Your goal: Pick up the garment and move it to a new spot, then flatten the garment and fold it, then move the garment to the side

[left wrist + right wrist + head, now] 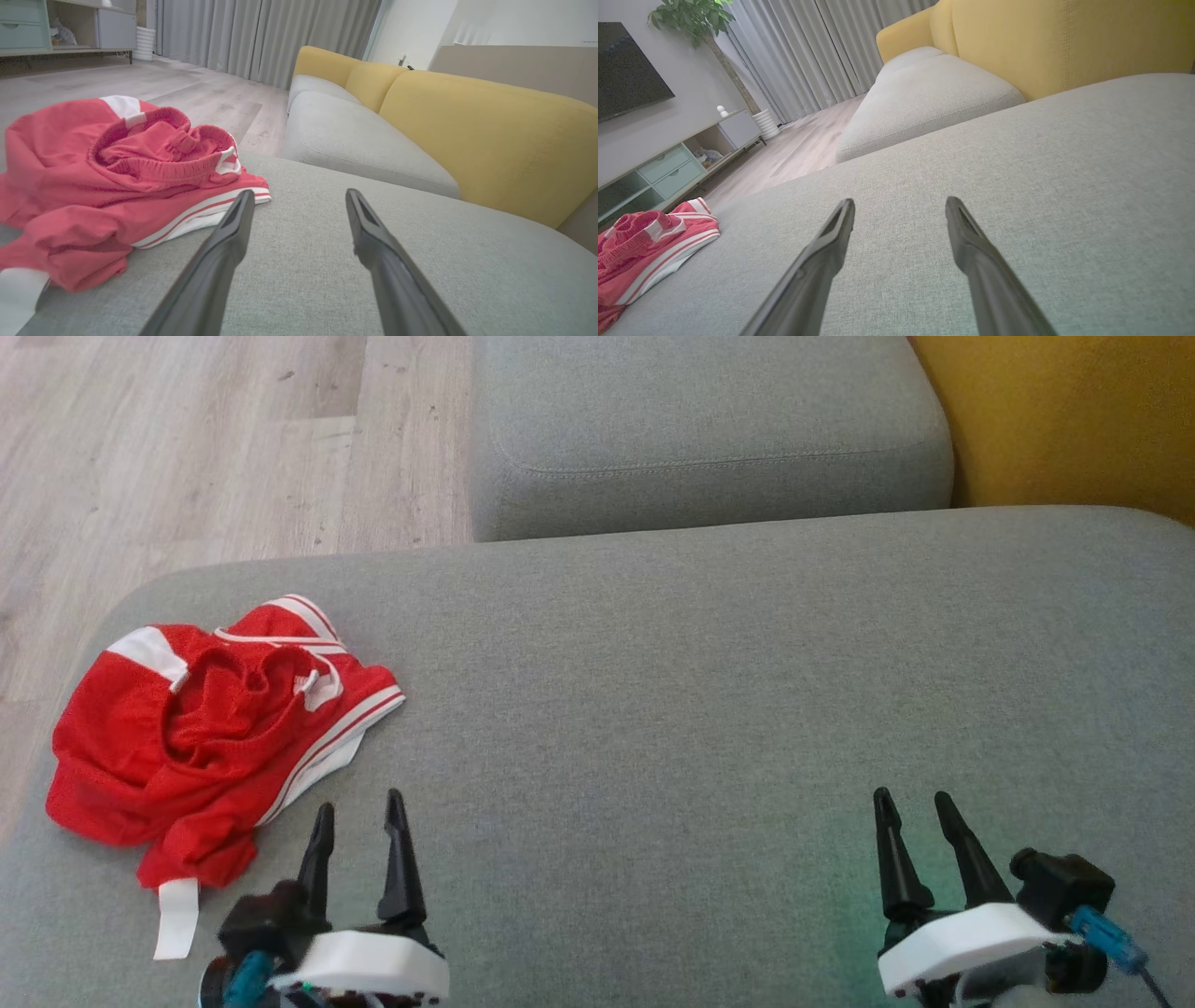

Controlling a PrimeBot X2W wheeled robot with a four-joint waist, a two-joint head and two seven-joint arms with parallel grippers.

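Shorts [205,737] of crumpled red mesh, white-striped, lie at the left end of the grey fabric sofa seat [709,691], just beside the left gripper [359,803]. It and the right gripper [910,795] gape empty, well apart. A yellow backrest [1074,420] and pale wood-plank floor [187,448] lie beyond.

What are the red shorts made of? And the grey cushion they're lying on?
The red shorts look like thin sports cloth, maybe polyester mesh: they crumple softly and have a gathered stretchy waistband. The grey cushion looks like matte woven fabric over padding: fine flecked weave, rounded edges.
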